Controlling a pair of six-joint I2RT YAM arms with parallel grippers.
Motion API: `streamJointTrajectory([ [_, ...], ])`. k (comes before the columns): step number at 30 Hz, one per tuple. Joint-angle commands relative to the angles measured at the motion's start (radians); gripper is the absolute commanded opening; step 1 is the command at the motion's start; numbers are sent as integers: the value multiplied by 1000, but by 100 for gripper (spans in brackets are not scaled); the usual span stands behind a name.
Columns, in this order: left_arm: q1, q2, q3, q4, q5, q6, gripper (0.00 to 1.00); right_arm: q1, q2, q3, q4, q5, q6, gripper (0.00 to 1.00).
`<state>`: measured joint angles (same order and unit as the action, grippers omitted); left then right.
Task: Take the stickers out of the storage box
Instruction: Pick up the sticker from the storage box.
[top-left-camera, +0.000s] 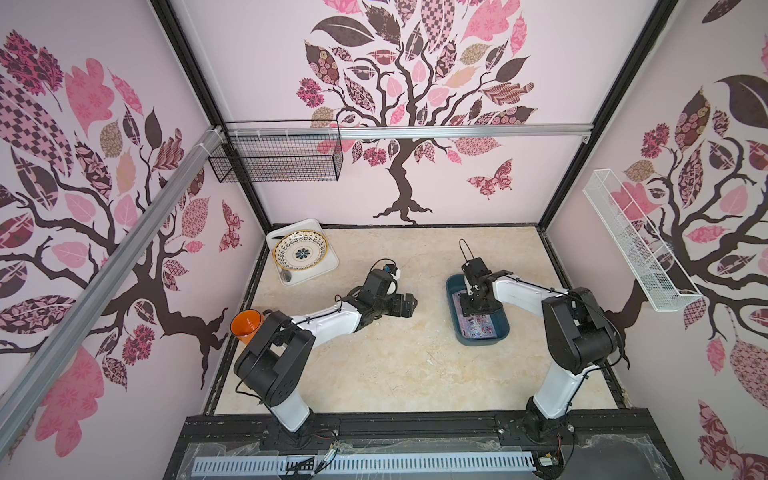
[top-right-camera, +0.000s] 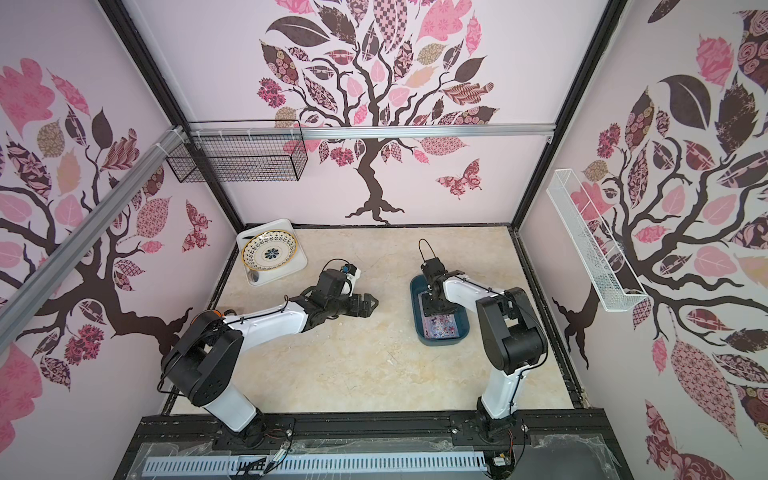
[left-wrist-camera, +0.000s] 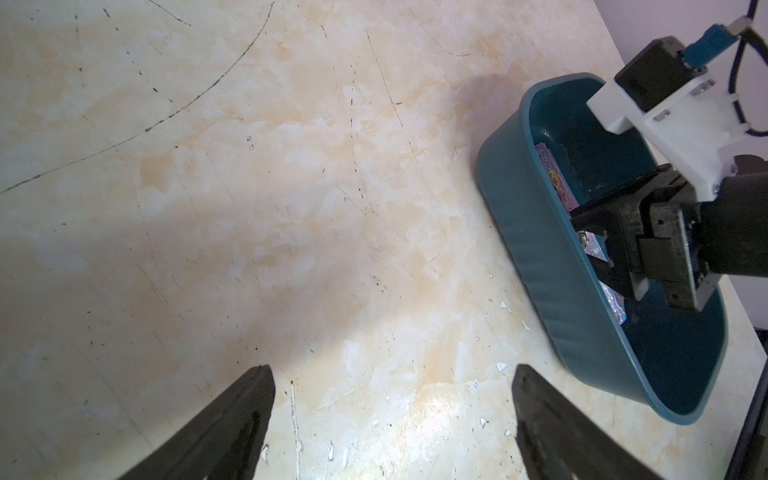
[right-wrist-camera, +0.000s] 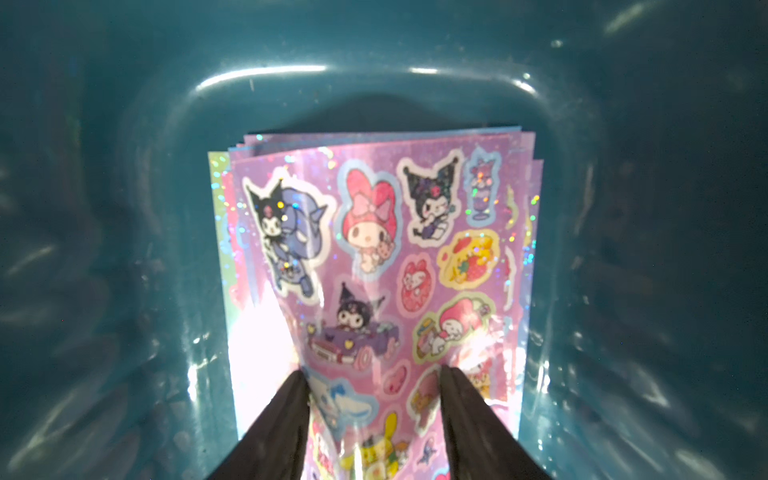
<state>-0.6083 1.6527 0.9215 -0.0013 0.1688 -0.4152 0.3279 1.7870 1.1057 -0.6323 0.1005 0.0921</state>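
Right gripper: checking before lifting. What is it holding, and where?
The right gripper pinches the top sticker sheet by a buckled fold in its face, inside its edges.

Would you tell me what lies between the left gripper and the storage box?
Only bare tabletop with white flecks separates the left gripper from the storage box, as the left wrist view shows.

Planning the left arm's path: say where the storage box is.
In a top view the storage box sits on the right half of the table, the right gripper reaching into it over the stickers.
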Motion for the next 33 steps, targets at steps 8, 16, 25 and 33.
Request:
streamJointTrajectory([
  [8, 5, -52, 12, -2, 46, -16, 94, -22, -101, 66, -101, -43, 1, 45],
  [16, 5, -33, 29, 8, 104, -28, 93, -50, -137, 88, -122, -103, 3, 37],
  [25, 4, -30, 35, 60, 217, -58, 87, -122, -234, 100, -137, -220, 22, 37],
  [33, -21, -3, 89, 117, 348, -78, 76, -133, -258, 120, -142, -259, 29, 34],
])
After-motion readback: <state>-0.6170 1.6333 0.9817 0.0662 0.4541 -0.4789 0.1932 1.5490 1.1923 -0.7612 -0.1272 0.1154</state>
